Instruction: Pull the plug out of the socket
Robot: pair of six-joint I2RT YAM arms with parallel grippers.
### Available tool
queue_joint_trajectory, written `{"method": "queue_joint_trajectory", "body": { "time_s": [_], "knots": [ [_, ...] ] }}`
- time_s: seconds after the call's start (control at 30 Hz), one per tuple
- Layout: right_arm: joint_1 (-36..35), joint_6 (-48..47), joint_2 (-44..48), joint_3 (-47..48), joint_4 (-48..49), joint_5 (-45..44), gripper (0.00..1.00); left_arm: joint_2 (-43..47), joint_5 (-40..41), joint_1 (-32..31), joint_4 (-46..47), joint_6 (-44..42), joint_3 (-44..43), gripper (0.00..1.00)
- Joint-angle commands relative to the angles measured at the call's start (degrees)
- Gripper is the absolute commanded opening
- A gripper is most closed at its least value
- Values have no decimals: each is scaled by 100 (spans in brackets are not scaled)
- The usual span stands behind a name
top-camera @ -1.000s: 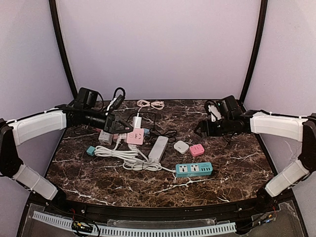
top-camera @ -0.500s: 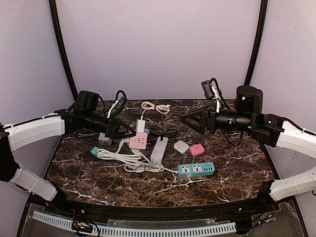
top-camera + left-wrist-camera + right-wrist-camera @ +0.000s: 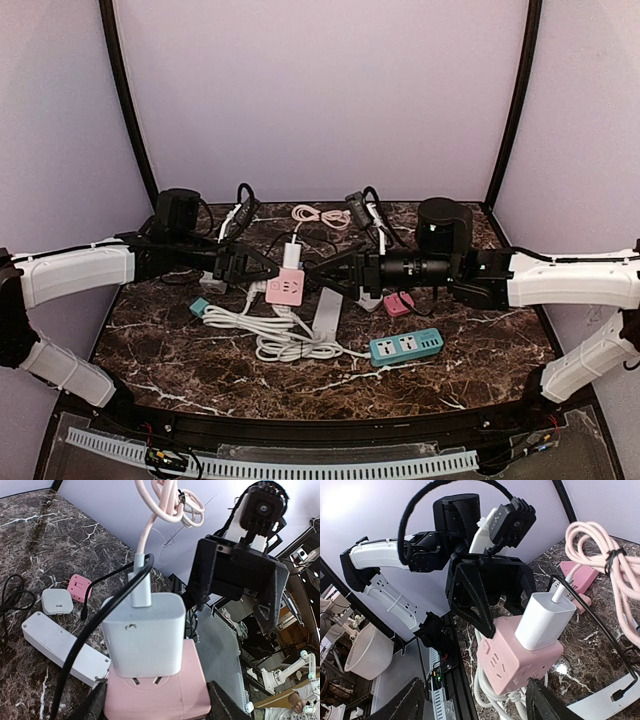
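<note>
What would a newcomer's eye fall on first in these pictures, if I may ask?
Probably the face-off above mid-table: the left gripper clamps a pink socket with a white plug standing on top, and the right gripper faces it from the right, jaws open. After that, the clutter on the dark marble table: a white power strip beside coiled cable and a teal power strip nearer the front.

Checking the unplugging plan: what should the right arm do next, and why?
Probably ease the right gripper forward until its open jaws straddle the charger, then close. The left gripper clamps the pink socket, and the charger, plugged in, sits just ahead of the right gripper, untouched.
</note>
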State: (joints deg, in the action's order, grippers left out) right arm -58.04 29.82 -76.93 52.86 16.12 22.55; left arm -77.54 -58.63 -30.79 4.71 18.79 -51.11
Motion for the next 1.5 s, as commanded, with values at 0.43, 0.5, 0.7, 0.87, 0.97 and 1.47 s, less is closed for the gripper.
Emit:
{"method": "queue_joint_trajectory", "body": {
  "time_s": [0.43,0.5,0.7,0.87,0.97,1.47],
  "knots": [
    [195,868,-722,311,1030,-172,77,365,-964,-168,1480,704,75,4],
    [200,898,-816,365,1109,-88,78,350,-987,-173,1537,743,87,3],
    [206,983,-1003,455,1390,-22,79,336,-1043,-206,1667,823,118,3],
    [215,963,-1155,614,1504,10,78,294,-1122,-247,1716,870,119,3],
    [217,970,-1267,695,1516,34,74,285,-1157,-279,1747,889,123,3],
    [217,1107,-1369,746,1717,221,28,274,-1168,-322,1762,899,135,3]
  ]
}}
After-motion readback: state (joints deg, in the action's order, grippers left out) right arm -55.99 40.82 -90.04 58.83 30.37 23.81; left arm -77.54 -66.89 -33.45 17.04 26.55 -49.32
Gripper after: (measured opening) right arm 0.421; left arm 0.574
